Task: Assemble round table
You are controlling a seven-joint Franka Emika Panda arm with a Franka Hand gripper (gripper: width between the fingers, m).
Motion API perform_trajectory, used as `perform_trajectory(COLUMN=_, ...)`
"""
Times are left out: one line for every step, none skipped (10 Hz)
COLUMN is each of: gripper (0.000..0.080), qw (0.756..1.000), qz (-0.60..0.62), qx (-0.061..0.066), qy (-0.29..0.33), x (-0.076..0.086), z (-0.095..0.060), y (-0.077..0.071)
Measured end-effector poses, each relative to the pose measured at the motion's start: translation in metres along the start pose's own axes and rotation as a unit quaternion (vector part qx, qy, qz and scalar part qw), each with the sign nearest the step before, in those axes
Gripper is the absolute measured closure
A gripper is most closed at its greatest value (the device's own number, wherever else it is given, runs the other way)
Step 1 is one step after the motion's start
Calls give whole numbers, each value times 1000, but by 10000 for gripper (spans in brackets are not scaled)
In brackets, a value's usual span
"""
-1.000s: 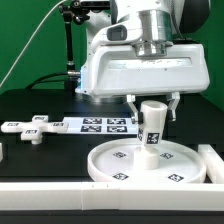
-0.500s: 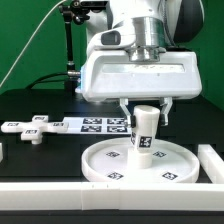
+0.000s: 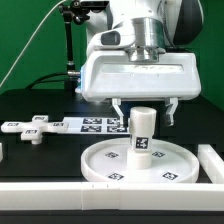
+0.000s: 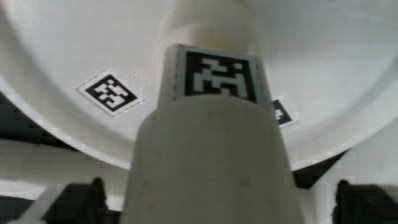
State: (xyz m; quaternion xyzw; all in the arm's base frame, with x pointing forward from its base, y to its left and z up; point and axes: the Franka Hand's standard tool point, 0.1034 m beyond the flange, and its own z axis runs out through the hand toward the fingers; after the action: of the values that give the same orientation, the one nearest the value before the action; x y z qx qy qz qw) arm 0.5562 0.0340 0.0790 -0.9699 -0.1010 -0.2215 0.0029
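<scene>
The short thick cylinder leg [image 3: 141,131] stands upright at the middle of the large rimmed round disc [image 3: 100,166]. My gripper [image 3: 146,114] hangs over the leg's top and is open, with one finger on each side and a gap to the leg. In the wrist view the leg [image 4: 214,130] fills the centre with its tag facing the camera. The disc [image 4: 71,50] lies behind it, and the dark fingers [image 4: 80,203] stand apart from the leg. The cross-shaped four-arm piece [image 3: 30,127] lies on the black table at the exterior view's left.
The marker board [image 3: 95,124] lies flat behind the disc. A long white straight-edged bar [image 3: 100,200] runs along the front edge and turns up at the exterior view's right [image 3: 212,165]. A black stand [image 3: 68,50] rises at the back left.
The jaws have opened and let go of the leg. The leg, tilted and held a second ago, now stands upright on the disc. The gripper shifted slightly to the exterior view's left.
</scene>
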Motion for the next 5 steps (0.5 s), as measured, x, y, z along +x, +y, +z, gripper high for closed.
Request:
perform_trajectory(gripper=154, qw=1000, qz=-1, qx=3, qy=-3, x=5, z=-8, y=0)
perform_trajectory(gripper=151, qw=1000, qz=0, qx=2, qy=-2, x=9, z=-14, y=2)
perform_trajectory(gripper=151, qw=1000, qz=0, qx=2, qy=-2, x=11, z=-17, y=3)
perform_trajectory(gripper=151, qw=1000, qz=0, qx=2, qy=-2, x=10, z=-15, y=3)
perform_trajectory(gripper=151, qw=1000, qz=0, qx=3, qy=-3, x=10, z=-15, y=3)
